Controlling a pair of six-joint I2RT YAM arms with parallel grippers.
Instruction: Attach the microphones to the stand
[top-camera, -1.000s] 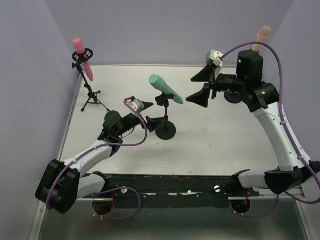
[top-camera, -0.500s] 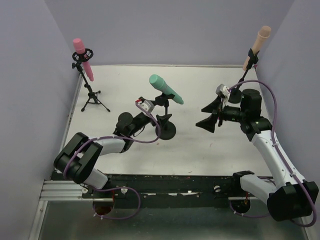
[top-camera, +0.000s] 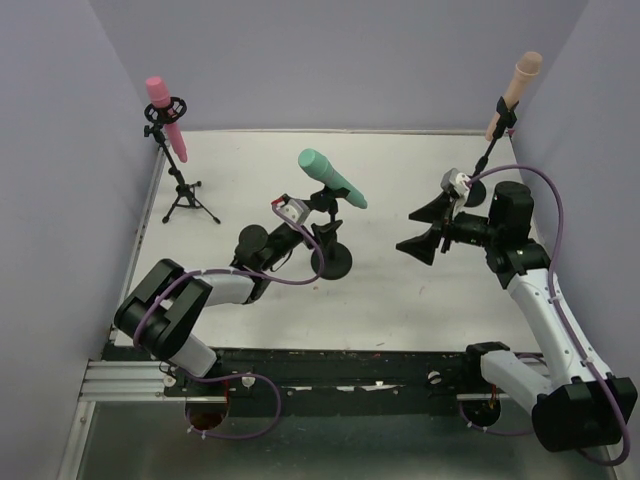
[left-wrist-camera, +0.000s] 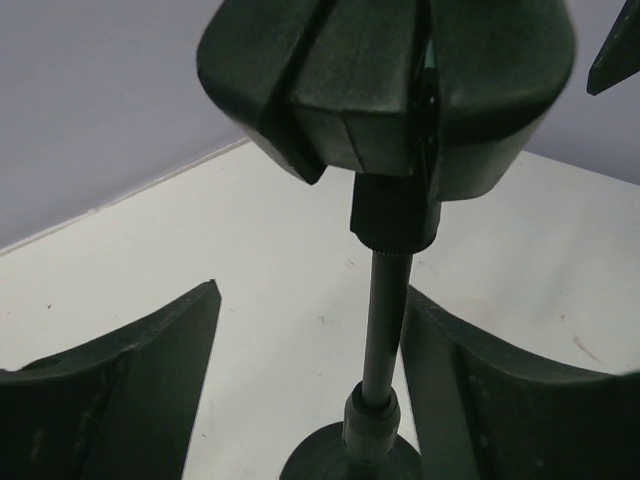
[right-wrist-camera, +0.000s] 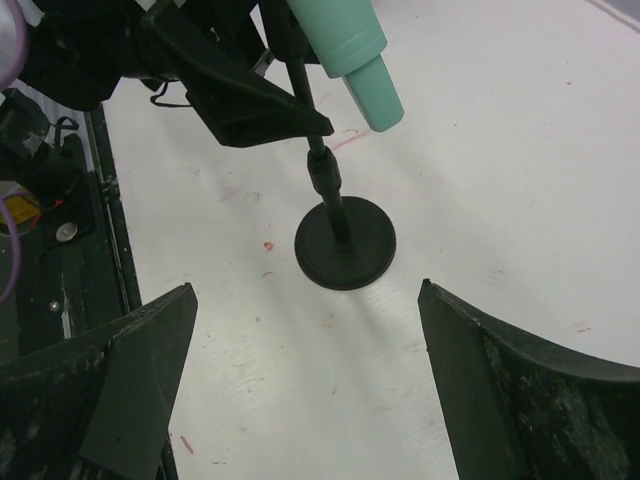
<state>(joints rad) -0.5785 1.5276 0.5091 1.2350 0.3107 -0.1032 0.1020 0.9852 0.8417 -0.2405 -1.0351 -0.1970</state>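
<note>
**Three microphones up on stands, both claws empty**

The left claw (left-wrist-camera: 310, 335) is parted astride the round-base stand (left-wrist-camera: 385, 320) and grips nothing. Whether one finger grazes the pole is unclear. The teal microphone (top-camera: 332, 178) sits clipped on that stand, mid-worktop (top-camera: 400, 290). The pink microphone (top-camera: 165, 118) stands back left. The peach microphone (top-camera: 512, 92) stands back right, its stand's foot partly hidden behind the right arm. The right claw (top-camera: 405, 232) gapes wide, empty.

I see a teal-green microphone (top-camera: 332, 178), a pink microphone (top-camera: 165, 117) and a peach microphone (top-camera: 512, 92). The stands (top-camera: 331, 262) are black. The table (top-camera: 400, 290) is white with tiny marks that look reddish, I think. The walls (top-camera: 60, 180) are pale purple. My cables (top-camera: 558, 215) are purple. My left gripper (left-wrist-camera: 310, 400) and right gripper (right-wrist-camera: 305, 400) are black.
</note>
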